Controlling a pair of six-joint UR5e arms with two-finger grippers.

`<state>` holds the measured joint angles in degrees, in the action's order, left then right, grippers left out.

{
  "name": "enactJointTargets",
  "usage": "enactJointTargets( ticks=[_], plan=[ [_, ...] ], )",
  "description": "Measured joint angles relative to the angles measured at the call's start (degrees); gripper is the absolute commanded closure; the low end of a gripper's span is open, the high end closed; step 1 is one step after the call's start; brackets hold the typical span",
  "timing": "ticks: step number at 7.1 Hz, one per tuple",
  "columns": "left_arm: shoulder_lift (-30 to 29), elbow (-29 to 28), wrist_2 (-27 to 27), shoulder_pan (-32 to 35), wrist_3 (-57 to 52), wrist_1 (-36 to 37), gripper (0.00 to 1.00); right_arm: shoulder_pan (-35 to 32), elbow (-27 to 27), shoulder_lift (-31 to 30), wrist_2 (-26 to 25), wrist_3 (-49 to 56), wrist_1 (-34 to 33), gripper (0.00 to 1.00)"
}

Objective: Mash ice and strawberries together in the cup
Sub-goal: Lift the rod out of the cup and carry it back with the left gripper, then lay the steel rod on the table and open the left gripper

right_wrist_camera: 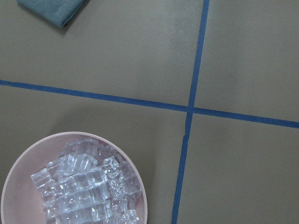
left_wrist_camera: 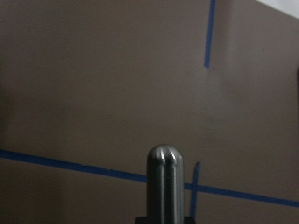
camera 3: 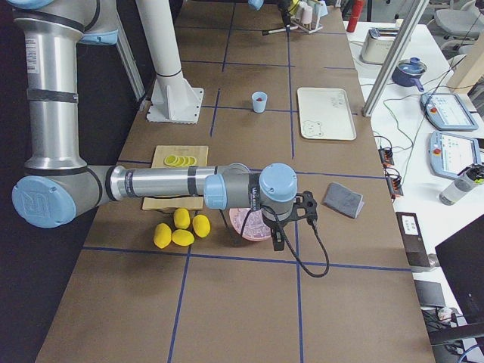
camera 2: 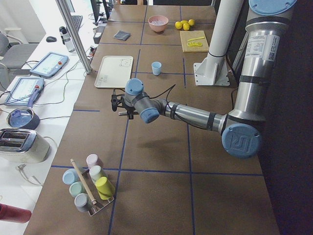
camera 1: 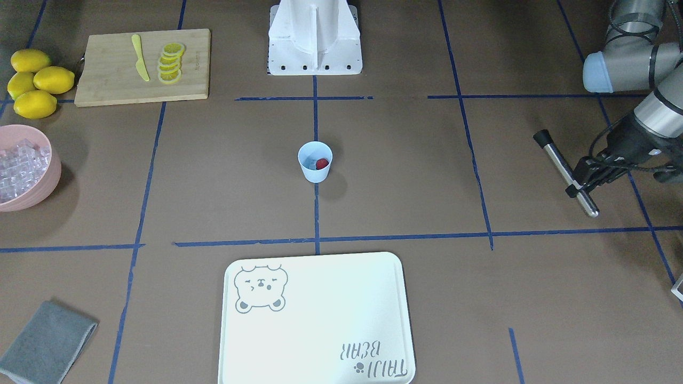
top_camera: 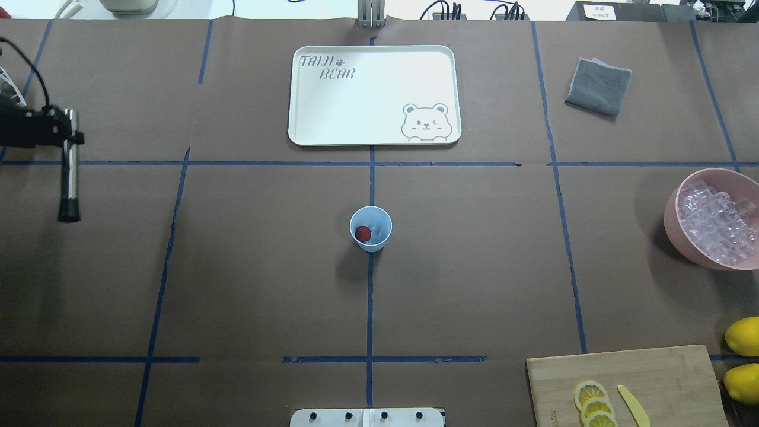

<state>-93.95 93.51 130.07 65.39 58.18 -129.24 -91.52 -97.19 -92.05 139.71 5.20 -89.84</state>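
The light-blue cup (camera 1: 315,169) stands upright at the table's middle; it also shows in the overhead view (top_camera: 379,242). Inside it lie a red strawberry (camera 1: 322,164) (top_camera: 363,233) and a clear ice cube (top_camera: 376,232). My left gripper (camera 1: 577,184) (top_camera: 70,139) is shut on a metal muddler (camera 1: 557,160) (top_camera: 70,178) with a black end, held level above the table far to the cup's left side. The muddler's rounded tip shows in the left wrist view (left_wrist_camera: 164,182). My right gripper (camera 3: 296,219) hovers by the pink bowl; it is open.
A pink bowl (camera 1: 53,178) (top_camera: 673,219) full of ice (right_wrist_camera: 84,191) stands at the table's right end. Lemons (camera 1: 37,80), a cutting board (camera 1: 106,80) with lemon slices and a yellow knife, a white tray (top_camera: 356,101) and a grey cloth (top_camera: 598,86) lie around.
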Motion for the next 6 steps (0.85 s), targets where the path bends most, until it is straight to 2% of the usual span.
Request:
enactJointTargets(
  ticks=[1,3,6],
  plan=[
    [2.55,-1.59,0.18,0.22,-6.02,0.33,1.00,0.01,0.04,0.08,-0.17,0.04,0.01,0.01],
    [4.08,-5.28,-0.20,0.29,-17.99,2.71,1.00,0.02,0.07,0.11,-0.56,0.07,0.01,0.01],
    [6.78,-6.97,-3.02,0.14,-24.52,4.51,1.00,0.02,0.07,0.12,-0.70,0.10,0.01,0.01]
  ],
)
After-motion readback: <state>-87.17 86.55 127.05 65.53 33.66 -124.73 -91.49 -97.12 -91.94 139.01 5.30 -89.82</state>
